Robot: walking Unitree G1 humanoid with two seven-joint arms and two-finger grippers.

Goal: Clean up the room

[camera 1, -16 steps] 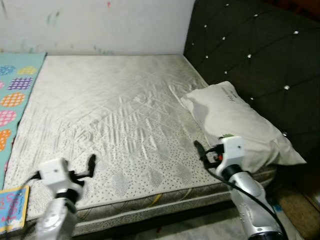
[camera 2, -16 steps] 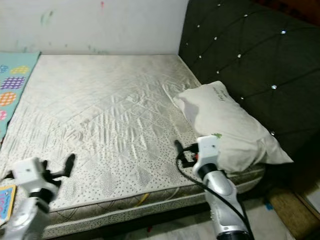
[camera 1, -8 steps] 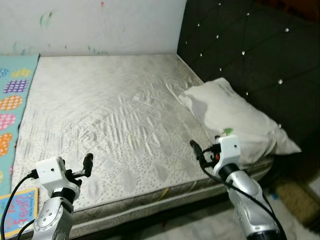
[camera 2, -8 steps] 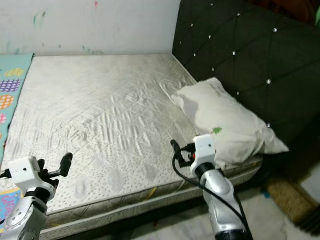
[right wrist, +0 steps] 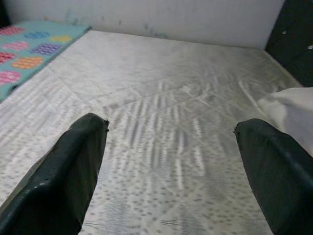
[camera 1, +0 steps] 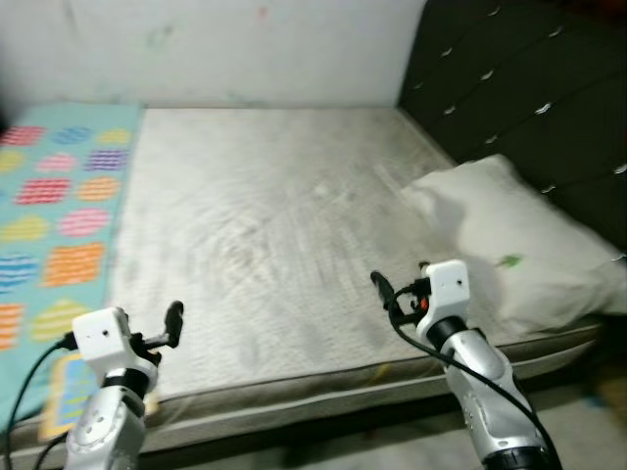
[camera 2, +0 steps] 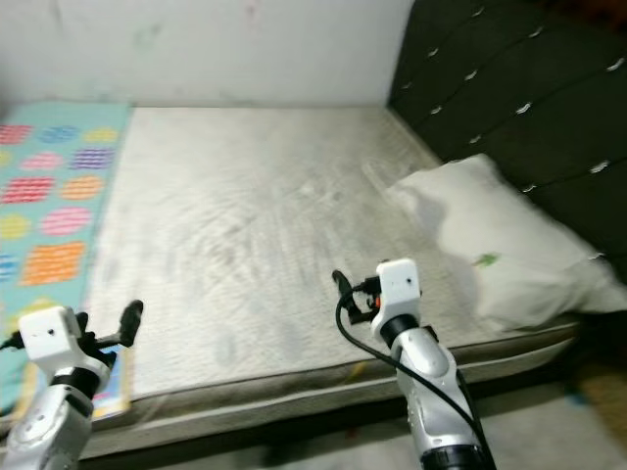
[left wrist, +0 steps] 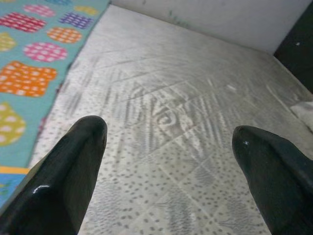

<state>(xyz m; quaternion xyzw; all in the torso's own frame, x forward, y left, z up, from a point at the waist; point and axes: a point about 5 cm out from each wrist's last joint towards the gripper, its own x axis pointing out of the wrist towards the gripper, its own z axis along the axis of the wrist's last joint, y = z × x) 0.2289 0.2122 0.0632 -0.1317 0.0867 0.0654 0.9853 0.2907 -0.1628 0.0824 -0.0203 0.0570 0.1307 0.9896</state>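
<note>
Both jaws were spread, empty: left gripper [left wrist: 168,169] and right gripper [right wrist: 171,171] hovered by the mattress [camera 1: 284,225] near edge, probably scouting for clutter; footage was blurry.

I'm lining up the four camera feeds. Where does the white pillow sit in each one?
Left eye view: pillow at the right, against the dark headboard.
Right eye view: at the right, on the mattress.
Left wrist view: a white sliver at the mattress's far side.
Right wrist view: a white patch below the headboard.
Shared landmark: the teal patterned mat on the opposite side.
</note>
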